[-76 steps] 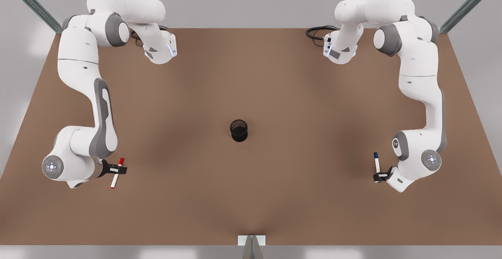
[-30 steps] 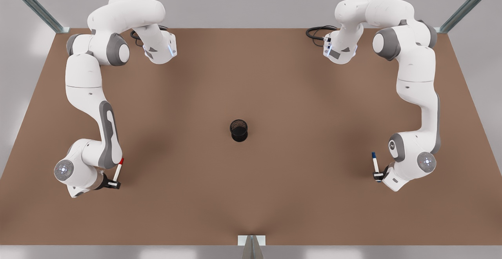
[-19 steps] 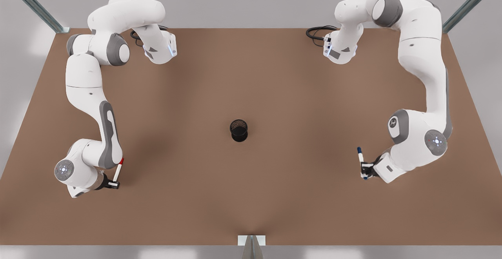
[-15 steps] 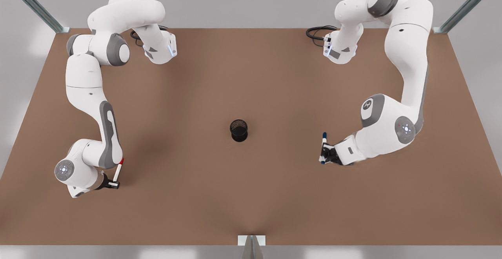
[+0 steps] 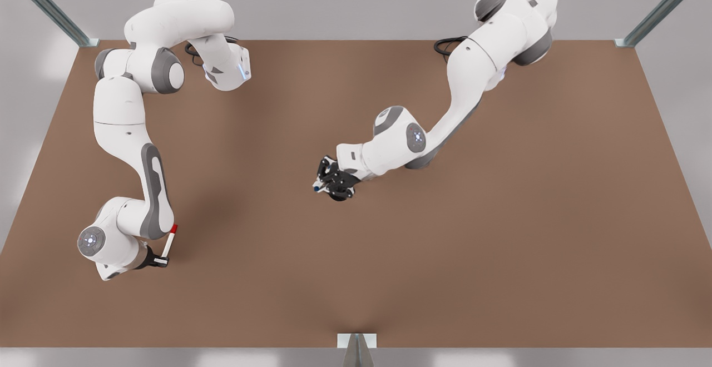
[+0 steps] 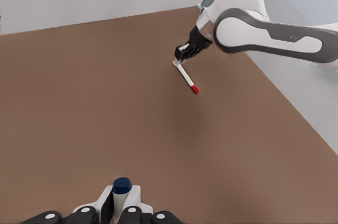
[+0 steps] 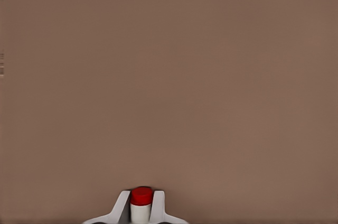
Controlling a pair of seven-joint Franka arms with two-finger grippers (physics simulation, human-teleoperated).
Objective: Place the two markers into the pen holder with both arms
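Observation:
The blue-capped marker (image 6: 121, 188) is clamped in my left gripper (image 6: 121, 205), which is shut on it. In the front view this left gripper (image 5: 334, 180) hovers at the table's middle, right over the pen holder (image 5: 337, 196). The holder is mostly hidden under it. The marker's blue tip (image 5: 315, 188) pokes out toward the front view's left. My right gripper (image 5: 161, 259) waits near the front left of the table, shut on the red-capped marker (image 5: 168, 241). The red cap (image 7: 141, 196) sits between that gripper's white pads.
The brown table (image 5: 500, 256) stretches wide around both arms. Black cables (image 5: 445, 47) lie by the arm base at the back. The right arm with the red marker (image 6: 188, 77) appears far off in the left wrist view. A metal bracket (image 5: 356, 342) sits at the front edge.
The left arm swung from the front view's right side to the table's centre, carrying the blue marker over the pen holder. The right arm has stayed still for the last second.

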